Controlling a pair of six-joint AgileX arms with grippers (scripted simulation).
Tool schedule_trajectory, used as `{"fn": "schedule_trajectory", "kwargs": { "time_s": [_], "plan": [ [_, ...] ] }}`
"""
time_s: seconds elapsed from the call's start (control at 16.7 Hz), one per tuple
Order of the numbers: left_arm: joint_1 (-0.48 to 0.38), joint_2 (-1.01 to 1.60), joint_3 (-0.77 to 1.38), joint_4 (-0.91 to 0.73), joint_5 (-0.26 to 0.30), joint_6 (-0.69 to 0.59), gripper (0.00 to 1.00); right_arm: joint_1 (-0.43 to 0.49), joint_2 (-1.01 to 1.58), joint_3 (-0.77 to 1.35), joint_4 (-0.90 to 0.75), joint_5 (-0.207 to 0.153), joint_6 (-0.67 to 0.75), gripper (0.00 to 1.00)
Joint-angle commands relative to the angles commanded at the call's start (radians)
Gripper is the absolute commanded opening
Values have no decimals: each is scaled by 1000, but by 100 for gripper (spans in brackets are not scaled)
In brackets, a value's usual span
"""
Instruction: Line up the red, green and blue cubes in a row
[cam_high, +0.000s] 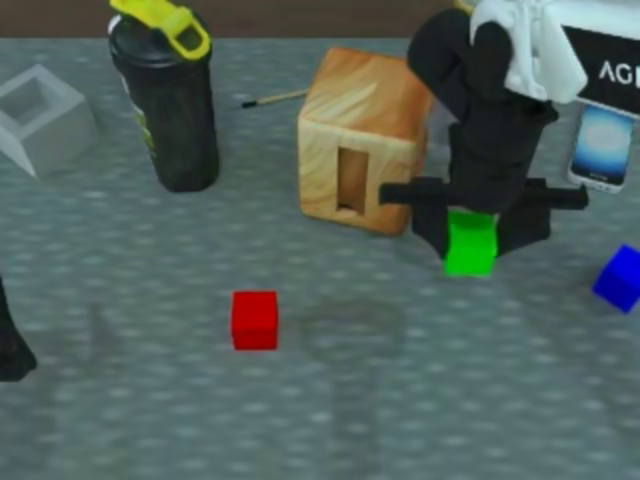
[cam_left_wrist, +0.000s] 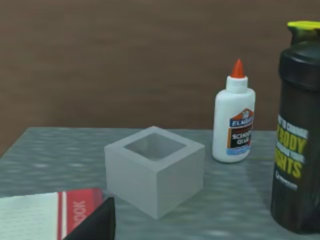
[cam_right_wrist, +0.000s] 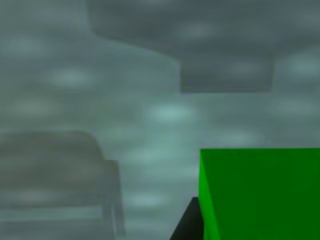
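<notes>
Green cube (cam_high: 470, 243) sits clamped between the right gripper's (cam_high: 472, 238) closed fingers, raised toward the table's (cam_high: 150, 400) right edge.

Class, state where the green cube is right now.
In the top view, the green cube sits right of centre, held in the right gripper, beside the wooden box.
</notes>
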Motion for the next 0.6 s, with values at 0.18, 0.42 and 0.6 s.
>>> {"fn": "schedule_trajectory", "kwargs": {
  "time_s": [0.18, 0.42, 0.6],
  "plan": [
    [0, 0, 0, 0, 0, 0, 100, 34, 10, 25, -17, 0, 27, 0],
    [0, 0, 0, 0, 0, 0, 100, 151, 40, 114, -73, 0, 126, 0],
    [0, 0, 0, 0, 0, 0, 100, 233, 60, 172, -112, 0, 191, 0]
  ]
}}
